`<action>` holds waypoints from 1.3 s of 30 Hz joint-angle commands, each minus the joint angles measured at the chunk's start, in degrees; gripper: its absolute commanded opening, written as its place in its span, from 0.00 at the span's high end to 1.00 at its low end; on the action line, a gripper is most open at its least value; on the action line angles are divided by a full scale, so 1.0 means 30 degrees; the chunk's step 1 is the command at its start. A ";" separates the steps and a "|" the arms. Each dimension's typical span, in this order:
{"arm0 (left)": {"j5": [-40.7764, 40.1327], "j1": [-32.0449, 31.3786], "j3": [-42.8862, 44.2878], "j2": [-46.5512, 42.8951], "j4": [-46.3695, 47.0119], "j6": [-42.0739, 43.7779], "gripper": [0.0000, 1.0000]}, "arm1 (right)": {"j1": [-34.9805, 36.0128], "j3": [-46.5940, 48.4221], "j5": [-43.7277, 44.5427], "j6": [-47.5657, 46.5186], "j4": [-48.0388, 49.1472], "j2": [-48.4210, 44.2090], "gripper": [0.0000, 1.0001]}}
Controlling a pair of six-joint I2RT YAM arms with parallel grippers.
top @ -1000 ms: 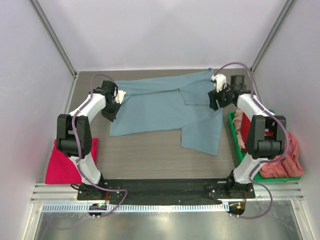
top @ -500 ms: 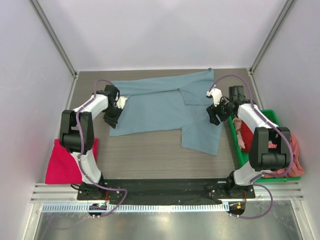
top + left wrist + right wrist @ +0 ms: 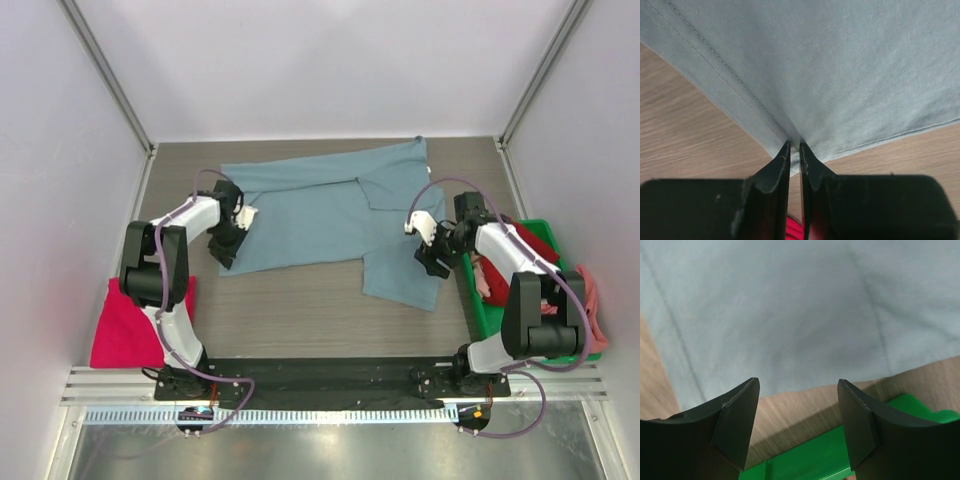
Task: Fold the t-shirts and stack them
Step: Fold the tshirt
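A dusty grey-blue t-shirt (image 3: 330,215) lies spread across the far half of the table, with one part hanging toward the near right. My left gripper (image 3: 226,250) is shut at the shirt's near left corner, and the left wrist view shows the closed fingertips against the cloth. My right gripper (image 3: 432,262) is open and empty over the shirt's right edge, beside the bin. The right wrist view shows the shirt (image 3: 790,310) beyond the wide-open gripper (image 3: 799,387). A folded magenta-pink t-shirt (image 3: 130,322) lies at the near left. Red (image 3: 527,240) and salmon-pink (image 3: 592,298) shirts sit in the bin.
A green plastic bin (image 3: 545,356) stands along the right side, close to my right arm, and its rim shows in the right wrist view (image 3: 810,457). Pale walls enclose the table on three sides. Both arm bases sit on a black rail at the near edge.
My right gripper has moved toward the near side along the shirt's right edge. My left gripper has shifted slightly nearer, still at the shirt's left corner.
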 commanded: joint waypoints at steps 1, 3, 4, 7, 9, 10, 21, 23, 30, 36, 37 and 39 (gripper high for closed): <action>0.0026 -0.0275 -0.0989 -0.0735 -0.0577 0.0390 0.87 | 0.0135 -0.0866 -0.0102 -0.3678 -0.1138 -0.1841 0.31; 0.0026 -0.0363 -0.1138 -0.0970 -0.0666 0.0567 0.87 | 0.0135 -0.1744 -0.0161 -0.5113 -0.1432 -0.2863 0.31; 0.0026 -0.0363 -0.1196 -0.1233 -0.0666 0.0684 0.87 | 0.0135 -0.2066 -0.0190 -0.6512 -0.1520 -0.3189 0.31; 0.0435 -0.0363 -0.1081 -0.2052 -0.0550 0.0948 0.87 | 0.0135 -0.3414 -0.0511 -0.9324 -0.1579 -0.4534 0.31; 0.0437 -0.0363 -0.0905 -0.2816 -0.0344 0.0949 0.86 | 0.0135 -0.4206 -0.0891 -1.1174 -0.2133 -0.5182 0.31; 0.0205 -0.0363 -0.0440 -0.2933 -0.0402 0.0978 0.84 | 0.0135 -0.4498 -0.1009 -1.2025 -0.2485 -0.5475 0.31; -0.1292 -0.0363 -0.0347 -0.3169 -0.0198 0.1389 0.78 | 0.0135 -0.5996 -0.2212 -1.7834 -0.5037 -0.6097 0.30; -0.1350 -0.0334 -0.0435 -0.3111 -0.0139 0.1330 0.78 | 0.0135 -0.5908 -0.2095 -1.7835 -0.4832 -0.5685 0.30; -0.1614 -0.0334 -0.0611 -0.3052 -0.0226 0.1739 0.79 | 0.0135 -0.5819 -0.1540 -1.8244 -0.4217 -0.4190 0.35; -0.1673 -0.0129 -0.0845 -0.3344 -0.0314 0.2703 0.83 | 0.0662 -0.5907 -0.0543 -1.8186 -0.4217 -0.3660 0.85; -0.1644 -0.0129 -0.1106 -0.3519 -0.0314 0.2967 0.83 | 0.0662 -0.5965 -0.0339 -1.8157 -0.4217 -0.3806 0.88; -0.1469 -0.0129 -0.1459 -0.4367 -0.0285 0.3497 0.85 | 0.0633 -0.6141 -0.0278 -1.8040 -0.4217 -0.4450 0.92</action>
